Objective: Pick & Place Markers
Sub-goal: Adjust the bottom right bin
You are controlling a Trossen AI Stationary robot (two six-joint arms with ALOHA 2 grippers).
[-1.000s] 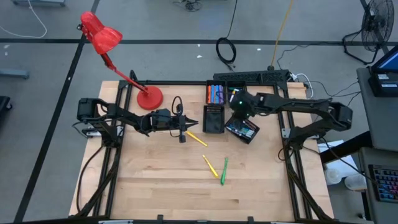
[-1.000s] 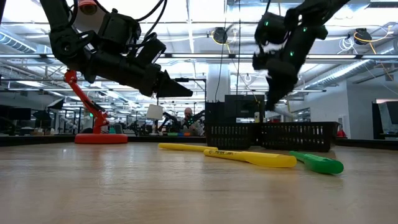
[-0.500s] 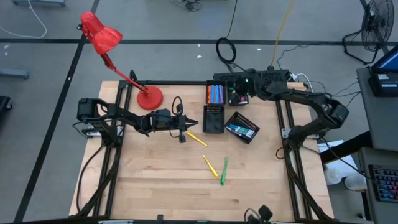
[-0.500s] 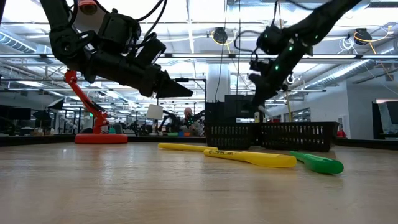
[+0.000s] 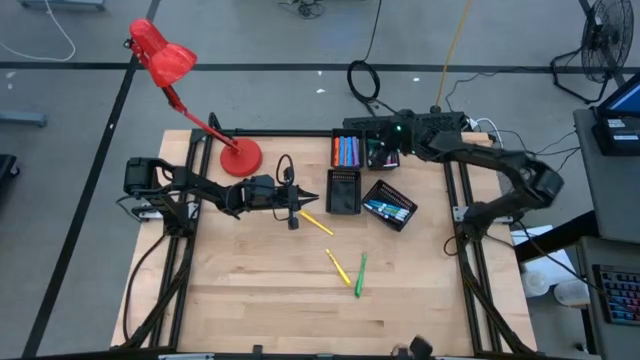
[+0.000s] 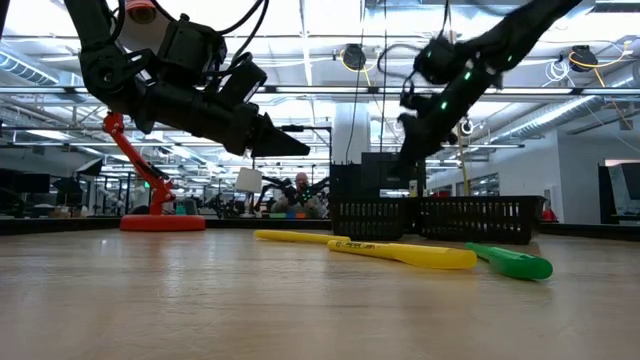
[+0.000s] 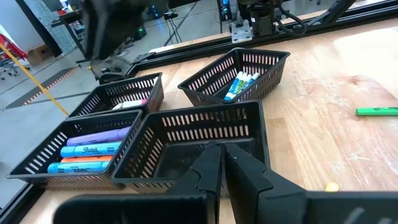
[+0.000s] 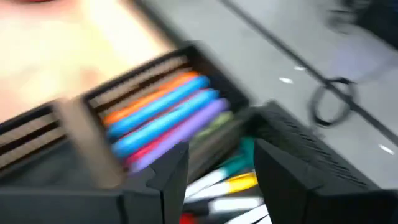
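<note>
Three markers lie flat on the wooden table: a yellow one (image 5: 316, 222), a second yellow one (image 5: 338, 265) and a green one (image 5: 359, 274). Other markers fill black baskets at the far edge: orange, blue and purple ones (image 8: 165, 112) in one basket (image 5: 346, 151), and white, yellow and teal ones (image 8: 230, 186) in its neighbour. My right gripper (image 8: 221, 180) hangs open over that neighbouring basket (image 5: 380, 152), with nothing between its fingers. My left gripper (image 5: 300, 196) is shut and hovers above the table (image 6: 300, 148), beside the first yellow marker.
An empty black basket (image 5: 344, 190) stands just past my left gripper. A skewed basket (image 5: 389, 208) holds several markers. A red desk lamp's base (image 5: 240, 157) sits at the far left. Bare wood stretches toward the near edge.
My right gripper has travelled from above the skewed basket toward the table's far edge, and now hangs over the far basket next to the one with orange and blue markers. The markers on the table have stayed put.
</note>
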